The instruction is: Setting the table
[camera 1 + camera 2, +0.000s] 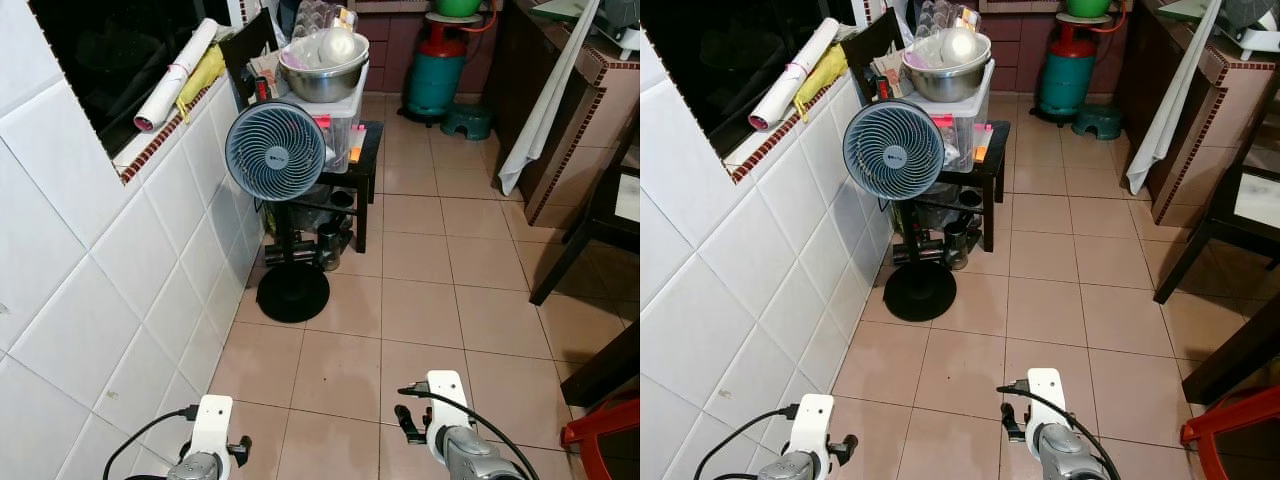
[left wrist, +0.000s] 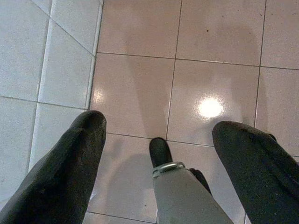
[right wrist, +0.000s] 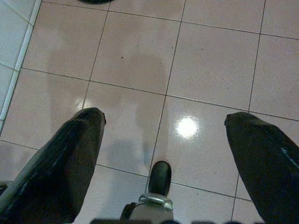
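Observation:
A steel bowl (image 1: 323, 70) with a white bowl in it rests on a clear plastic box on a black chair by the tiled wall ahead. My left arm (image 1: 210, 440) and right arm (image 1: 446, 415) hang low at my sides. In the left wrist view my left gripper (image 2: 161, 122) is open over bare floor tiles, nothing between its fingers (image 2: 70, 163). In the right wrist view my right gripper (image 3: 166, 116) is also open and empty above the floor. A dark wooden table (image 1: 615, 205) stands at the right.
A grey standing fan (image 1: 275, 150) on a black round base (image 1: 293, 292) stands beside the white tiled wall (image 1: 110, 290). A teal gas cylinder (image 1: 435, 75) and green stool (image 1: 467, 122) are at the back. A white cloth (image 1: 540, 110) hangs from the counter. A red chair (image 1: 600, 435) is near right.

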### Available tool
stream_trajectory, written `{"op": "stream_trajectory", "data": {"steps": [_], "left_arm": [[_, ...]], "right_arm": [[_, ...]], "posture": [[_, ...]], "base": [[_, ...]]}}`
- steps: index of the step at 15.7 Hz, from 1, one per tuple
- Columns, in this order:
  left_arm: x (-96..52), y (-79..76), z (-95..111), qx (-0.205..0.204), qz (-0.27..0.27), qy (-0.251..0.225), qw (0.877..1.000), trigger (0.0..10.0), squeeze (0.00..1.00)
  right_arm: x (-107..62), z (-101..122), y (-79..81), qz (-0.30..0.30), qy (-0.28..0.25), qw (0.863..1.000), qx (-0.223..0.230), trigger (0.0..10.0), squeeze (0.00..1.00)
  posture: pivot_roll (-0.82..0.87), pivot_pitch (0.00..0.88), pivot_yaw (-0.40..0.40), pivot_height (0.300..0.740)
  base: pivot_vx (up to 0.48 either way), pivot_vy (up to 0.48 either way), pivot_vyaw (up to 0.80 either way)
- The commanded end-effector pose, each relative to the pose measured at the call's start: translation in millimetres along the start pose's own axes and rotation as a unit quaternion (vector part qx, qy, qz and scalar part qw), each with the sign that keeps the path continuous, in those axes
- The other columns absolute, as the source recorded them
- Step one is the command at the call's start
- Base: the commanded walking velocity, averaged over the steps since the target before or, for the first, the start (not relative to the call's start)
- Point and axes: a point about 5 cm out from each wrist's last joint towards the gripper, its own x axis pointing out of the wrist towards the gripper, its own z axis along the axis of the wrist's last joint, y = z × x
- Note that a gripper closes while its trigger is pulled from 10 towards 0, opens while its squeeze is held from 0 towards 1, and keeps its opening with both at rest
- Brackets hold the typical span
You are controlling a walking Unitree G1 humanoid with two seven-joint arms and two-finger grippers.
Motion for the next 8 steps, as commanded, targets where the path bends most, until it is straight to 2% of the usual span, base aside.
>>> {"op": "stream_trajectory", "data": {"steps": [1,2,3,5,8], "left_arm": [[4.3,15.6,50,-0.037,0.002,-0.064,0.997,10.0,0.00],[4.3,15.6,50,-0.037,0.002,-0.064,0.997,10.0,0.00],[4.4,12.6,48,-0.030,0.002,-0.062,0.998,10.0,0.00],[4.8,5.9,45,-0.017,-0.005,-0.057,0.998,10.0,0.00],[4.7,6.3,43,-0.012,-0.007,-0.051,0.999,10.0,0.00]], "right_arm": [[4.0,9,27.0,0.041,0.004,0.999,0.028,10.0,0.00],[4.0,9,27.0,0.041,0.004,0.999,0.028,10.0,0.00],[3.5,7,24.9,0.033,0.007,0.999,-0.012,10.0,0.00],[3.0,7,19.6,0.017,-0.001,0.999,-0.045,10.0,0.00],[2.7,6,17.4,0.016,-0.001,0.999,-0.044,10.0,0.00]], "posture": [[-0.02,0.000,0.029,0.740],[-0.02,0.000,0.029,0.740],[-0.02,0.000,0.038,0.740],[-0.02,0.000,0.039,0.740],[-0.03,0.000,0.039,0.740]], "base": [[0.000,0.000,0.00],[0.000,0.000,0.00],[0.000,0.000,0.00],[0.000,0.000,0.00],[0.000,0.000,0.00]]}}
